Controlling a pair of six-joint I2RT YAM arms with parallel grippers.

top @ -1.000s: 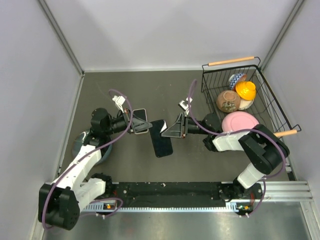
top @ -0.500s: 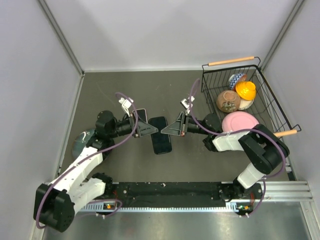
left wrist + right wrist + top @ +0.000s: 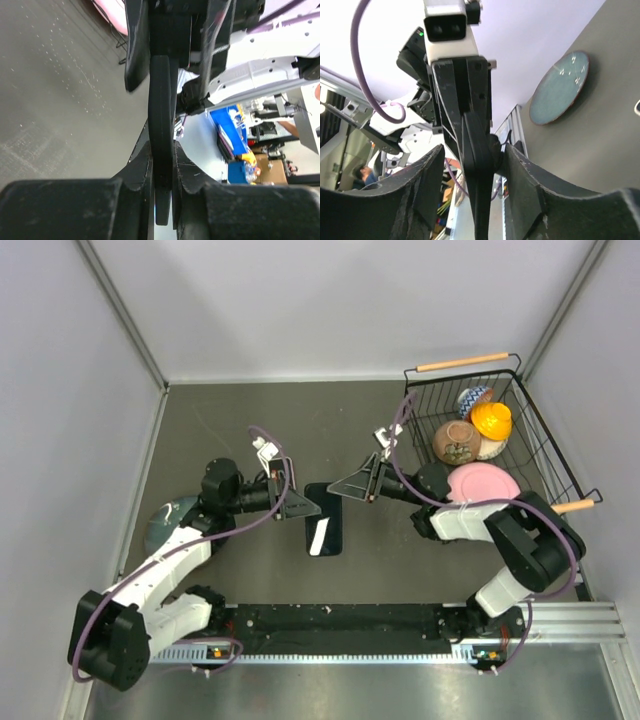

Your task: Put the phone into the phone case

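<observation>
The black phone [image 3: 325, 528] is held glossy face up above the table's middle, between my two grippers. My left gripper [image 3: 312, 508] reaches in from the left and is shut on a thin dark slab [image 3: 161, 100], seen edge-on in the left wrist view. I take this slab for the phone itself. My right gripper [image 3: 338, 490] comes in from the right. Its jaws stand open on either side of the same slab [image 3: 479, 165], with gaps to both pads.
A black wire basket [image 3: 520, 375] at the back right holds bowls, an orange object and a pink plate [image 3: 480, 482]. A blue-grey plate [image 3: 165, 525] lies at the left, under my left arm, and shows in the right wrist view [image 3: 560, 87]. Grey walls enclose the table.
My left gripper has moved right and closed on the phone. The phone has turned from slanted to straight. My right gripper has shifted slightly up and right.
</observation>
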